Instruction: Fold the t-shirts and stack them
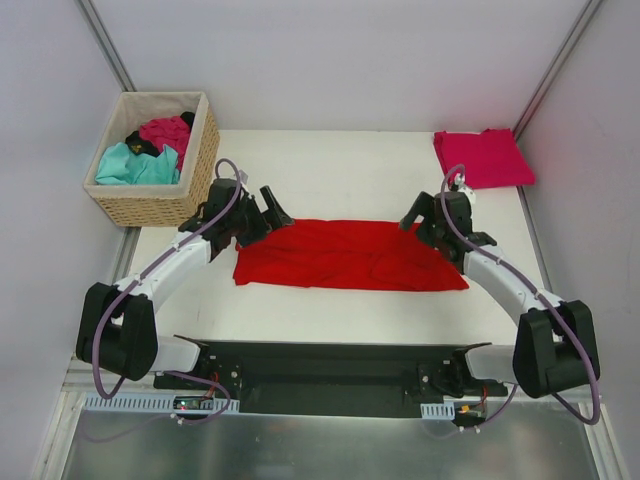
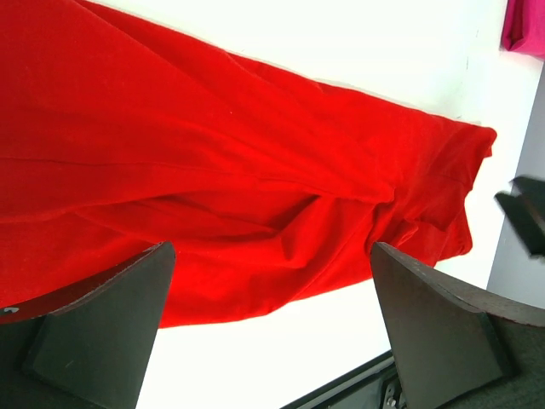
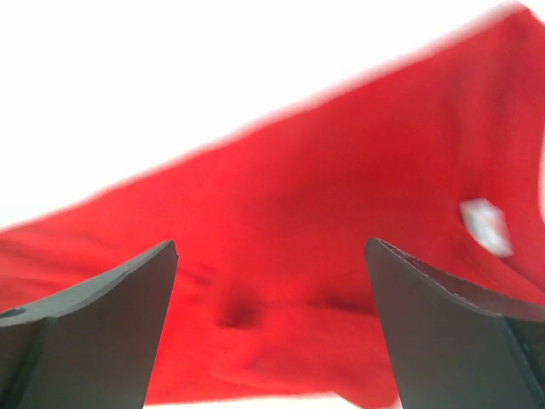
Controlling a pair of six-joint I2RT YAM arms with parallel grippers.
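A bright red t-shirt (image 1: 350, 255) lies spread in a long, wrinkled strip across the middle of the white table (image 1: 330, 170). My left gripper (image 1: 262, 212) hovers open over its left end, and the left wrist view shows the red cloth (image 2: 213, 153) beyond the wide-apart fingers (image 2: 111, 332) of that gripper (image 2: 272, 256). Over the right end, my right gripper (image 1: 428, 222) is open too; its wrist view has the red t-shirt (image 3: 341, 187) with a white tag (image 3: 485, 226) under the gripper (image 3: 271, 247). A folded magenta t-shirt (image 1: 483, 158) rests at the back right corner.
A wicker basket (image 1: 150, 205) at the back left holds teal (image 1: 135, 165), magenta (image 1: 165, 130) and black (image 1: 140, 145) shirts. The black base rail (image 1: 330, 375) runs along the near edge. Grey walls close in both sides.
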